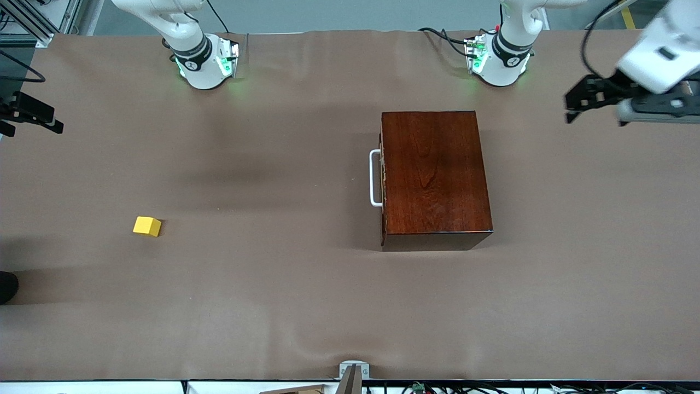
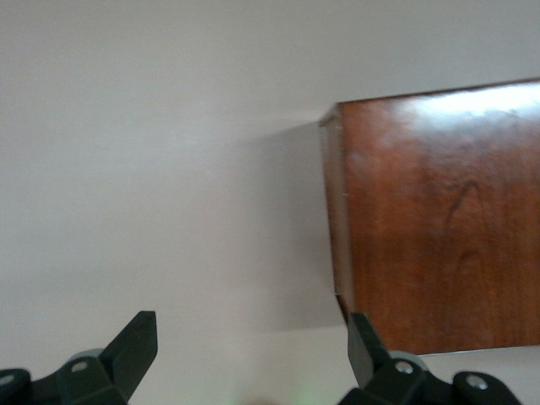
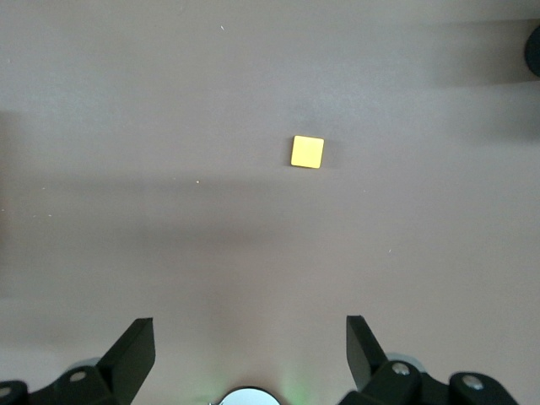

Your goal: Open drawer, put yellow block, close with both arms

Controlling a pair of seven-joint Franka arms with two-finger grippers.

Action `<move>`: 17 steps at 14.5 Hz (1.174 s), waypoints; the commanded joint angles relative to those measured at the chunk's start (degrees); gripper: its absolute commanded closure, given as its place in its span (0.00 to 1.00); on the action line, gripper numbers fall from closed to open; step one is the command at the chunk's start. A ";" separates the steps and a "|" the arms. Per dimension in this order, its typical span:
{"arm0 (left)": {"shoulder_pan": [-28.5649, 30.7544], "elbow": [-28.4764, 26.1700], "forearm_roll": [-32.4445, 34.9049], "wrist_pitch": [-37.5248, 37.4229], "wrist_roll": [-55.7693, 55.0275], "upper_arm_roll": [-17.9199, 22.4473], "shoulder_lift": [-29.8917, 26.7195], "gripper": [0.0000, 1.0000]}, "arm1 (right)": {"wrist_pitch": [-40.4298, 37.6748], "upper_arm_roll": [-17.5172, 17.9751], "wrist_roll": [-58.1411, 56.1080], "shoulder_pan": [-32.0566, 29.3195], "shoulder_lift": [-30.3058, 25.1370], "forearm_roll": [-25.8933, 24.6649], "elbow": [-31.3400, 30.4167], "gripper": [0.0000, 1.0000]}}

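Observation:
The dark mahogany box point(image 1: 435, 175) stands mid-table toward the left arm's end, its drawer point(image 1: 384, 180) shut. The white bar handle point(image 1: 375, 178) faces the right arm's end. The yellow block point(image 1: 147, 226) lies on the brown cloth toward the right arm's end, nearer the front camera than the handle. My left gripper point(image 1: 571, 106) hangs open in the air past the box's back end; its wrist view shows the box top point(image 2: 439, 219) and open jaws point(image 2: 251, 337) holding nothing. My right gripper point(image 1: 38, 116) hovers at the table's edge, open point(image 3: 251, 337), with the block point(image 3: 307, 152) below and ahead.
Both green-lit arm bases point(image 1: 208, 63) point(image 1: 497, 60) stand along the table's far edge. A dark round object point(image 1: 6, 285) sits at the edge of the right arm's end. A grey clamp point(image 1: 353, 372) is fixed at the near edge.

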 commanded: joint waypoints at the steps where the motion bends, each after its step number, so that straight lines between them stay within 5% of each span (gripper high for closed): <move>1: -0.11 3.21 0.02 -0.80 -6.65 -6.33 3.81 0.00 | -0.19 0.25 0.71 -0.10 -1.26 -0.40 -1.06 0.00; 7: -2.03 9.64 -0.06 2.61 -24.32 -15.84 13.48 0.00 | -0.10 0.25 0.62 -0.19 -1.08 -0.49 -0.88 0.00; 13: -13.01 10.68 2.14 13.34 -30.13 -15.67 22.08 0.00 | -0.28 0.25 0.36 -0.28 -1.00 -0.49 -0.80 0.00; 17: -21.72 18.06 11.79 15.03 -44.71 -15.14 31.66 0.00 | -0.10 0.25 0.19 -0.37 -0.65 -0.49 -0.71 0.00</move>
